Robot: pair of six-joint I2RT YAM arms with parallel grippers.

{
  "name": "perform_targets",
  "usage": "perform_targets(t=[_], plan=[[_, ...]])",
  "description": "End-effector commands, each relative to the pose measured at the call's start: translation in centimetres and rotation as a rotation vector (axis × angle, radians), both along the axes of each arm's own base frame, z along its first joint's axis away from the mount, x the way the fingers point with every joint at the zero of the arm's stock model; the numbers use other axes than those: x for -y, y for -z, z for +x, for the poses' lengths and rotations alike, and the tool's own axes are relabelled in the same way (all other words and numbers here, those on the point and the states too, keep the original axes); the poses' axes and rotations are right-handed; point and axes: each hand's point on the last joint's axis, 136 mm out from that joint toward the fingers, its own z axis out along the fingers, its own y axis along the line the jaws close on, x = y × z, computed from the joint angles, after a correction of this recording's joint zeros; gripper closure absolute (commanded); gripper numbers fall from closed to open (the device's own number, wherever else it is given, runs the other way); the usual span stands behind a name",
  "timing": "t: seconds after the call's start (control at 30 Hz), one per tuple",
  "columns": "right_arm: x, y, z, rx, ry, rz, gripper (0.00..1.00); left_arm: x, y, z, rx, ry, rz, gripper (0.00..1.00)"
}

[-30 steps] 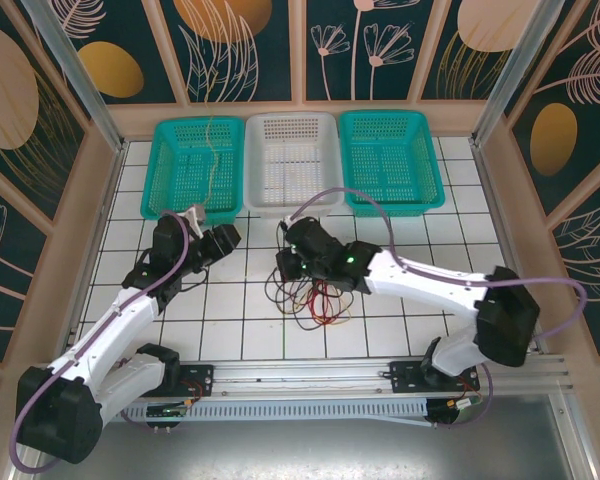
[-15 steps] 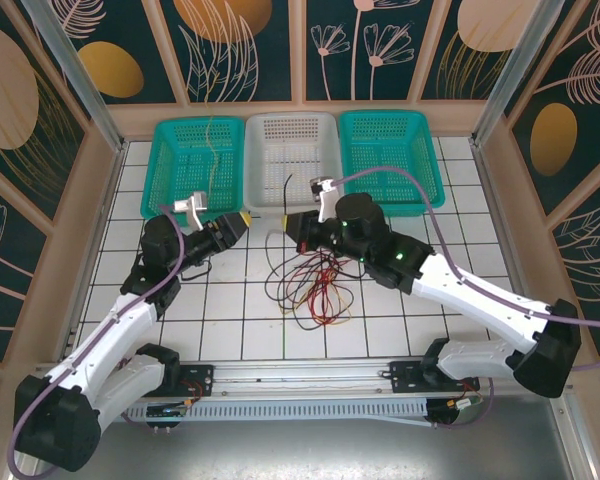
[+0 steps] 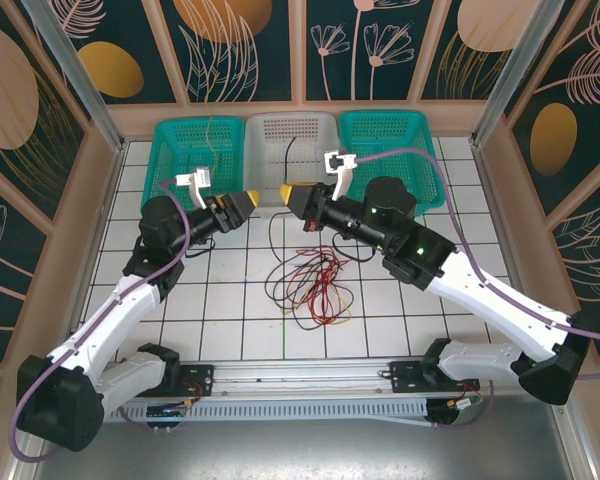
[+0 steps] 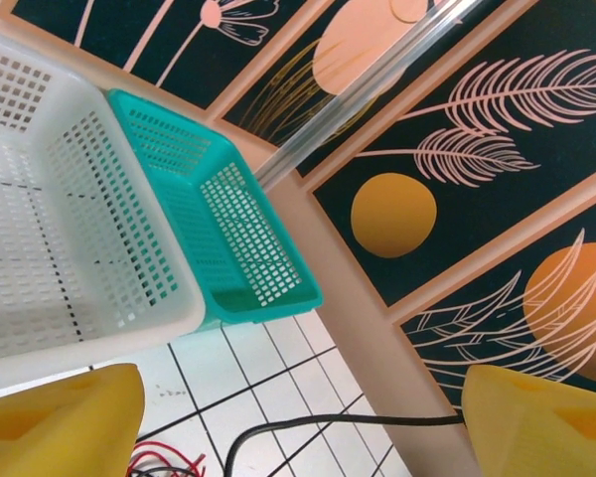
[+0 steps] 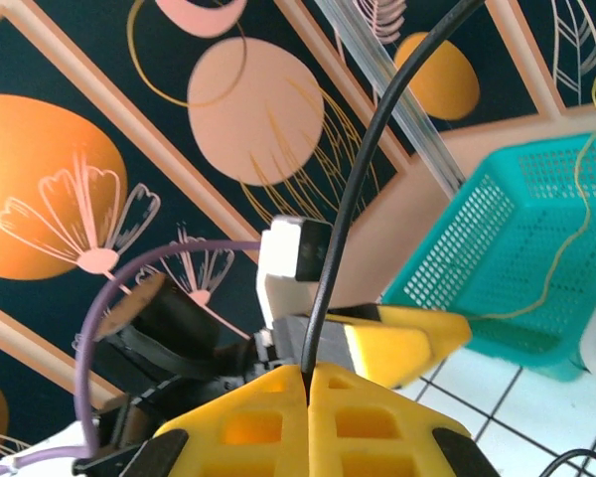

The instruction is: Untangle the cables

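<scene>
the cables (image 3: 315, 288) sit in a loose tangle on the table (image 3: 430, 250), thin red and black loops crossing over one another on the white tiles. the black cable (image 3: 271, 240) is up off the heap, rising from the tangle's left side to the right gripper (image 3: 292, 196), which pinches it. its free end pokes up over the white basket (image 3: 292, 118). from the right wrist it's a thin dark line clamped between the yellow pads (image 5: 377, 427), running up and away. the yellow cable (image 3: 212, 150) lies well apart, a fine strand hanging into the left teal basket (image 3: 158, 170).
</scene>
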Motion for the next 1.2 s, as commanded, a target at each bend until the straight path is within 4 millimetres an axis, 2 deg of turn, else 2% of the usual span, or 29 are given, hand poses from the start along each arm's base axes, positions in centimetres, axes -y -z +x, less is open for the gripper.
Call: perform_targets(t=[0.0, 0.27, 0.43, 0.6, 0.7, 0.83, 0.9, 1.07, 1.17], plan=[[1.0, -4.5, -0.8, 0.081, -0.017, 0.11, 1.0, 1.2, -1.4, -1.3, 0.069, 0.077, -0.038, 0.15], [1.2, -6.6, -1.5, 0.114, -0.041, 0.18, 1.0, 2.0, 1.5, -1.1, -0.016, 0.082, -0.017, 0.11], [1.2, -7.4, -1.8, 0.125, -0.06, 0.206, 1.0, 2.6, 2.5, -0.8, -0.043, 0.091, -0.005, 0.11], [1.3, -7.6, -1.8, 0.125, -0.062, 0.22, 1.0, 4.4, 3.3, -1.5, -0.059, 0.16, 0.022, 0.19], [1.4, -7.8, -1.8, 0.126, -0.057, 0.228, 1.0, 5.3, 3.6, -2.0, -0.055, 0.183, 0.035, 0.32], [2.2, -8.1, -1.1, 0.124, -0.014, 0.24, 1.0, 5.6, 4.0, -2.2, -0.055, 0.18, 0.049, 0.6], [3.0, -8.1, -0.4, 0.122, 0.026, 0.24, 1.0, 5.5, 4.1, -2.4, -0.049, 0.174, 0.06, 0.71], [6.5, -7.9, 3.2, 0.089, 0.215, 0.207, 1.0, 5.0, 4.0, -3.2, 0.006, 0.16, 0.089, 0.98], [8.8, -6.9, 6.1, 0.049, 0.333, 0.172, 1.0, 5.1, 3.6, -4.7, 0.087, 0.181, 0.123, 1.0]])
